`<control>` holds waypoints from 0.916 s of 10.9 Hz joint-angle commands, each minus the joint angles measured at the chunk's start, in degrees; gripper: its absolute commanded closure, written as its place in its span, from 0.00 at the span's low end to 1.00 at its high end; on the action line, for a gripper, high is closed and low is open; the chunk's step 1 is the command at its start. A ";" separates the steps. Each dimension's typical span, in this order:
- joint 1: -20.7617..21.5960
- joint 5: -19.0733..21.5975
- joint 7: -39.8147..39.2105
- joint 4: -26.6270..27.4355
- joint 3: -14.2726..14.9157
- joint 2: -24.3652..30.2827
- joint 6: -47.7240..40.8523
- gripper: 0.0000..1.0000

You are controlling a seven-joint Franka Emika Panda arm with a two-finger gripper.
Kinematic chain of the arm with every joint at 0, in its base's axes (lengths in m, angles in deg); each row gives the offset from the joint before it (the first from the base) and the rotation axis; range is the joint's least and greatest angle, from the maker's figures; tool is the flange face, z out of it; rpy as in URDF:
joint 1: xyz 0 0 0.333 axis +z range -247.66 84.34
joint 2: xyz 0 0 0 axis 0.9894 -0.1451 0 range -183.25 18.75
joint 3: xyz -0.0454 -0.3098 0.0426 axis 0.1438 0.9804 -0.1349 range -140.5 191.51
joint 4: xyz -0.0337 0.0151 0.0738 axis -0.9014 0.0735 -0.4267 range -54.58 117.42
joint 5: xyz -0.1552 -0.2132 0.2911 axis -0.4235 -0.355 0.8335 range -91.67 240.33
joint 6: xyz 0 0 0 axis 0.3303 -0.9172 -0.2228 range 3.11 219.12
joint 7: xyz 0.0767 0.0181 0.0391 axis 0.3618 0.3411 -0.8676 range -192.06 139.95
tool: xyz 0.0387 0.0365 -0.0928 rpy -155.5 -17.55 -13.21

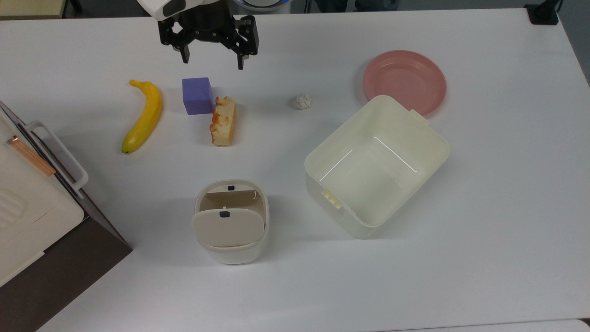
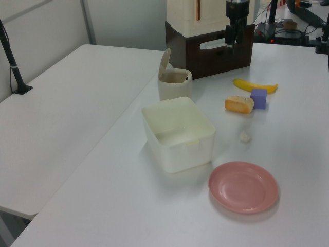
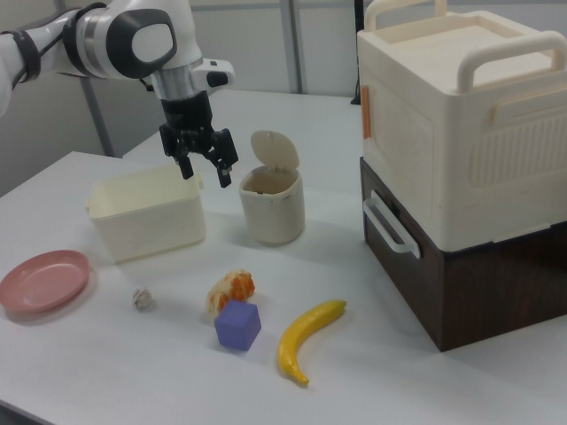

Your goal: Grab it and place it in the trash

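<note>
Top view, left to right: tool [image 1: 212, 63], jaws spread wide and empty, above the purple block [image 1: 197, 95]; crumpled paper ball [image 1: 303, 101] alone on the worktop [image 1: 484, 184], likely light and soft, best pinched across its middle.

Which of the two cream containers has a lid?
The small rounded bin, with a beige swing flap standing tilted open. The larger rectangular tub beside the pink plate is lidless.
</note>
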 commanded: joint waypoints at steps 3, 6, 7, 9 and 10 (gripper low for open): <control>-1.01 -0.84 1.19 1.13 -1.28 1.46 -0.51 0.00; -3.03 -0.84 1.10 1.22 -3.39 1.55 -0.16 0.00; -3.03 -0.84 1.10 1.22 -3.39 1.55 -0.16 0.00; -3.03 -0.76 1.10 1.31 -3.39 1.46 -0.16 0.00; -3.03 -0.75 1.10 1.39 -3.48 1.37 -0.16 0.00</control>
